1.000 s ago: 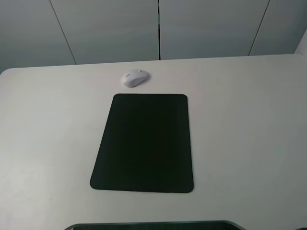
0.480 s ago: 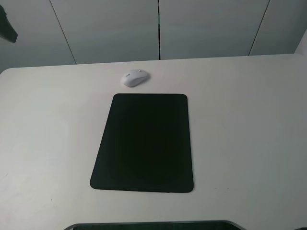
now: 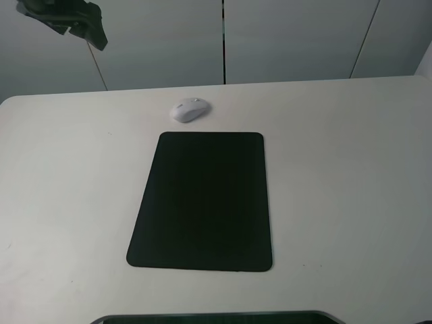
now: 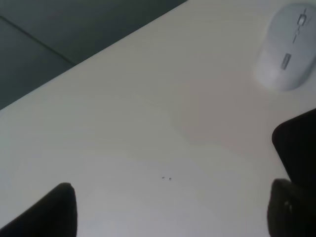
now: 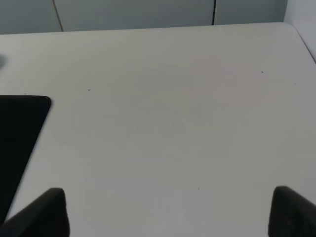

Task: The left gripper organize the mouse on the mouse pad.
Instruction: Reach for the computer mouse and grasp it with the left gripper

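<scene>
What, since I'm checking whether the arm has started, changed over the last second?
The left hand entered at the high view's top left and moved rightward, open and empty. The mouse stayed beside the pad, not on it; neither moved.

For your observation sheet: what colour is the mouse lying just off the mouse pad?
The mouse is white, seen best in the left wrist view.

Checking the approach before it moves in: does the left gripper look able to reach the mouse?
Probably yes. The left gripper hangs open high on the left, and the mouse lies on the table beyond the mouse pad, nothing between them.
</scene>
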Robot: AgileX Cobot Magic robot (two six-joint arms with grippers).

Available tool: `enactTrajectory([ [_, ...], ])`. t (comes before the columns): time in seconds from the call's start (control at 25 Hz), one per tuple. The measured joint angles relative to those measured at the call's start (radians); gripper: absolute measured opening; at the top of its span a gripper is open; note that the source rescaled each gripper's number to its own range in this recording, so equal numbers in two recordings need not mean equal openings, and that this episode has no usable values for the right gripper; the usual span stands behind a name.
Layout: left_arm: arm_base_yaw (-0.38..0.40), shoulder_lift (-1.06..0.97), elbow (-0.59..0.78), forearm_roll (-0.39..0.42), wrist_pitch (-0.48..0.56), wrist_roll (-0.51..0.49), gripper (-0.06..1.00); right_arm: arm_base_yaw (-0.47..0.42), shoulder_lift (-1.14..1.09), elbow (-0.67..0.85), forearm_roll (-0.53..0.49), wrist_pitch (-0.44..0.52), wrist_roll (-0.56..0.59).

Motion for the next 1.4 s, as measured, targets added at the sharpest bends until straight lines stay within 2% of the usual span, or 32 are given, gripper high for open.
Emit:
enactTrajectory([
  [0.28, -0.052, 0.171, -0.124, -0.055, -0.008, 0.09, 0.96, 0.0, 0.0, 0.0, 0.0, 0.0, 0.0],
  [0.6, -0.085, 0.316, -0.246, -0.076, -0.022, 0.161, 0.96, 0.0, 0.0, 0.0, 0.0, 0.0, 0.0],
  [1.0, -0.133, 0.468, -0.317, -0.127, -0.042, 0.189, 0.96, 0.0, 0.0, 0.0, 0.0, 0.0, 0.0],
  [1.4, -0.137, 0.574, -0.384, -0.133, -0.052, 0.174, 0.96, 0.0, 0.0, 0.0, 0.0, 0.0, 0.0],
])
